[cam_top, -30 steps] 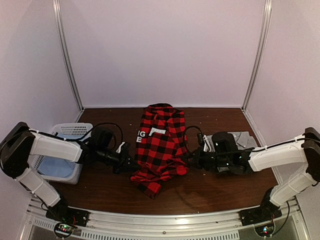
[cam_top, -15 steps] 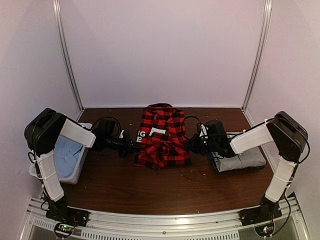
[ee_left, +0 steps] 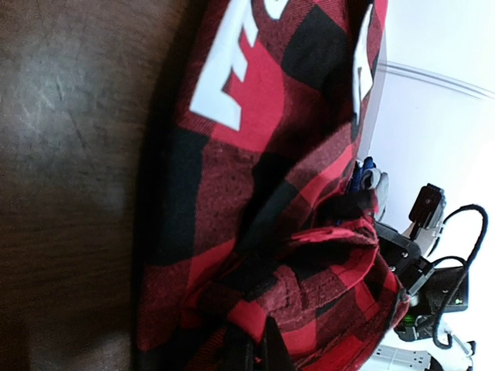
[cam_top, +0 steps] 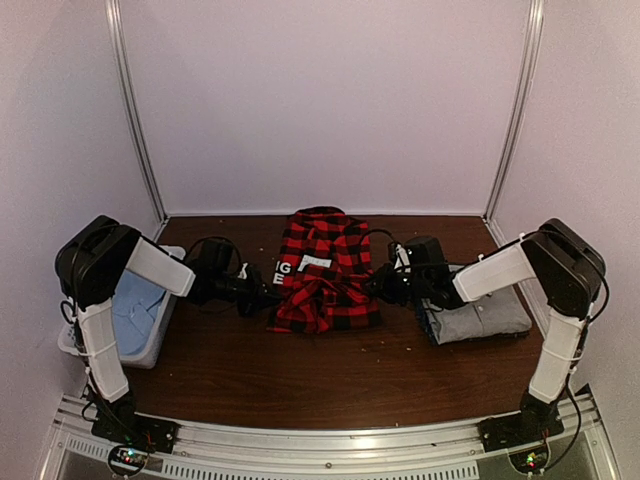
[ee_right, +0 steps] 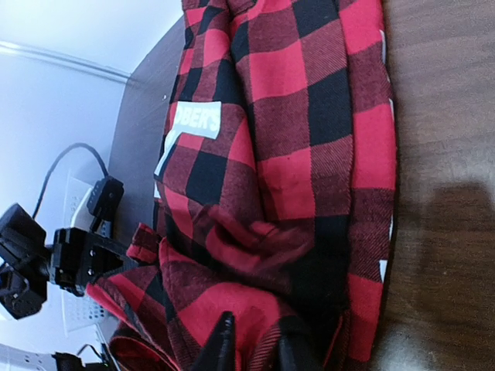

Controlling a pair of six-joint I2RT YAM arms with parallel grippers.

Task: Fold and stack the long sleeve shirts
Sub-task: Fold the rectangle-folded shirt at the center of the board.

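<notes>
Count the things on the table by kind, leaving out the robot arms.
Shirts: 4, red-and-black flannel shirt, grey shirt, dark blue shirt beneath it and light blue shirt inside the basket
Baskets: 1, white basket
Total: 5

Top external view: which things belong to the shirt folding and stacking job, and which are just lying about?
Job: red-and-black flannel shirt; folded grey shirt and dark blue shirt beneath it.
Also job: white basket; light blue shirt inside it.
Lying about: nothing.
</notes>
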